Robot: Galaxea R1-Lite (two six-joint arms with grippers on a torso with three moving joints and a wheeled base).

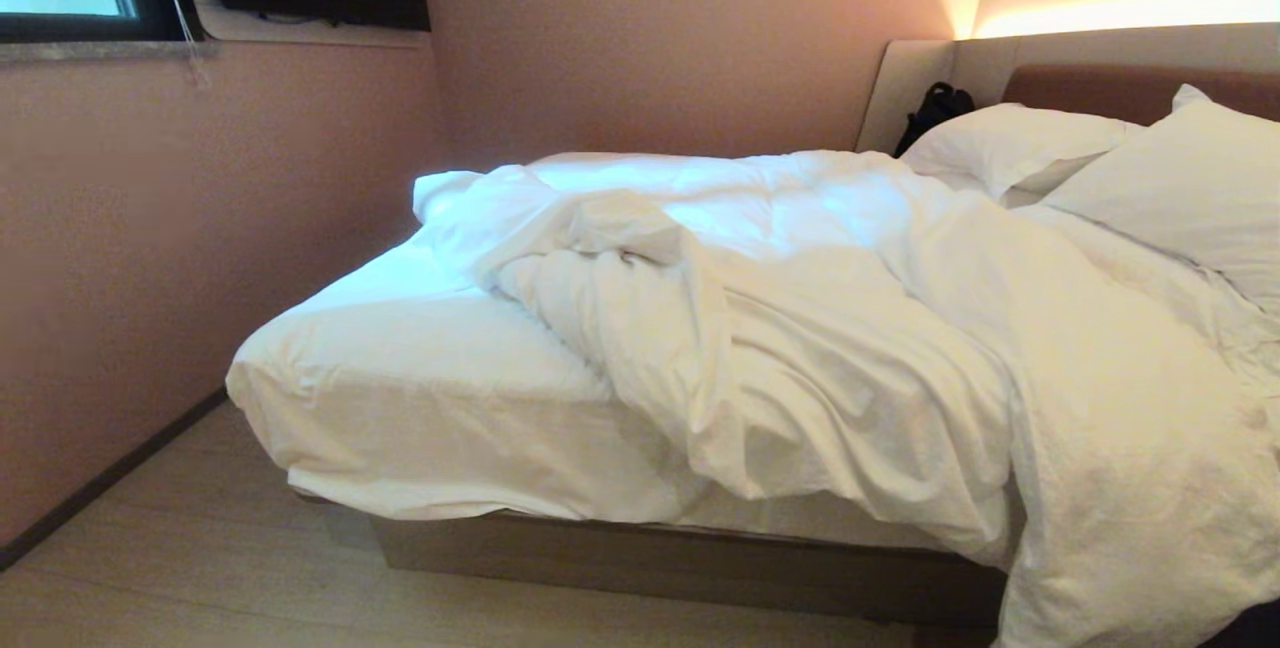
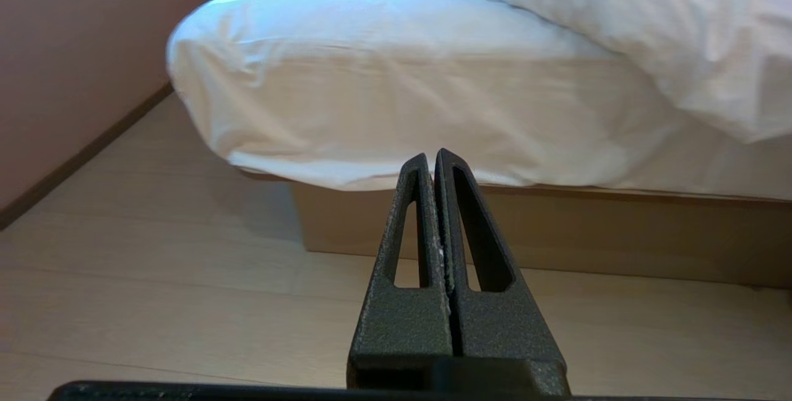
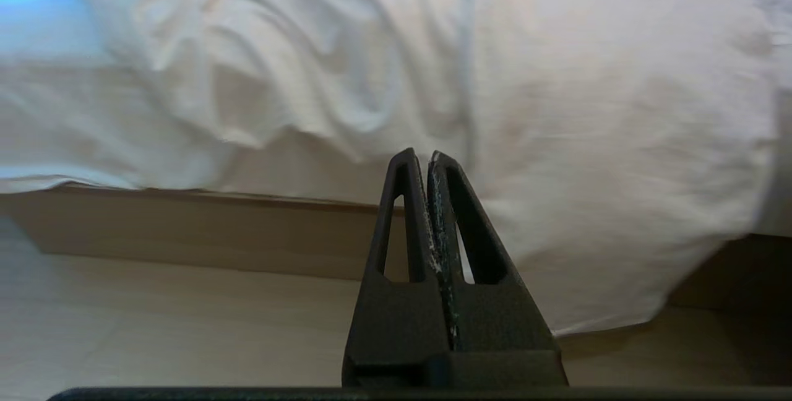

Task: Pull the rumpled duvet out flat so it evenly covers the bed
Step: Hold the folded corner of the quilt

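Observation:
The white duvet (image 1: 840,328) lies rumpled in a heap across the middle and right of the bed (image 1: 680,558), and one side hangs over the near edge toward the floor (image 3: 619,172). The foot end on the left shows bare fitted sheet (image 1: 400,358). Neither arm shows in the head view. My left gripper (image 2: 432,156) is shut and empty, well above the floor, pointing at the sheeted mattress corner (image 2: 371,98). My right gripper (image 3: 422,156) is also shut and empty, aimed at the hanging duvet, some way short of it.
Two white pillows (image 1: 1180,188) lean on the padded headboard (image 1: 1130,78), with a black bag (image 1: 935,108) beside them. A pink wall (image 1: 150,258) runs close along the bed's foot end, leaving a strip of wooden floor (image 1: 200,568).

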